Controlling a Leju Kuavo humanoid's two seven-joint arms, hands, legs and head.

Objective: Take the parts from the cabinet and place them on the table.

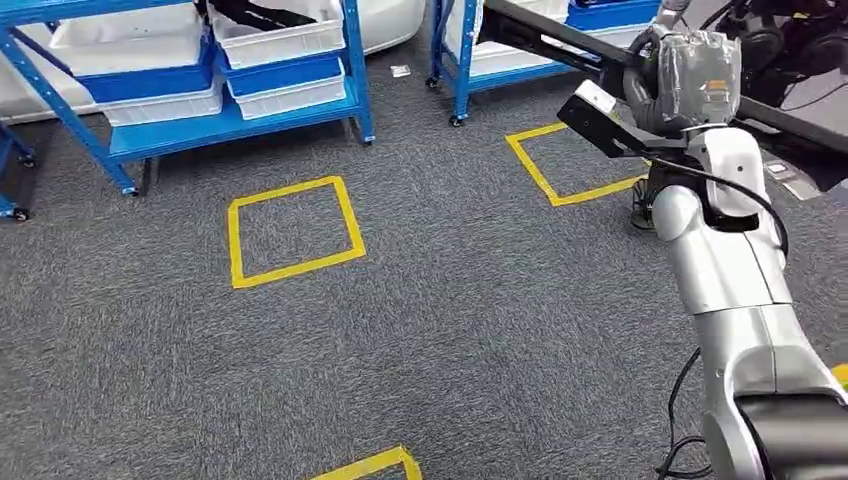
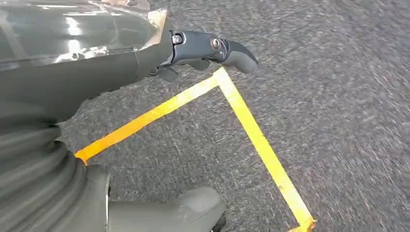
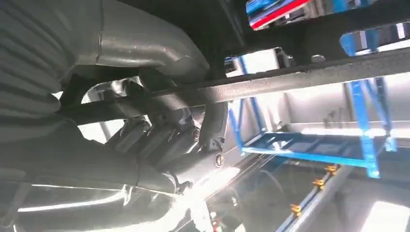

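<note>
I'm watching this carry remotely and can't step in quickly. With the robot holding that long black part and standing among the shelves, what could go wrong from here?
The long black part sticks out well past the right hand toward the blue shelving, so a turn could knock its end against a shelf post. The hand holds it partway along, so it might lever loose. A black cable on the carpet beside the robot could snag.

Open grey carpet [image 1: 450,330] is lying wide between the robot and the blue shelving [image 1: 235,120], marked only by flat yellow tape squares [image 1: 293,232], so nothing is blocking a hand low down there. Up on the right, the right hand [image 1: 690,75] is gripping a long black bar [image 1: 540,40] that is crossing in front of a second blue rack [image 1: 460,60]. White bins [image 1: 280,40] are filling the shelves. The left hand [image 2: 212,48] is hanging over bare carpet, holding nothing.
</note>
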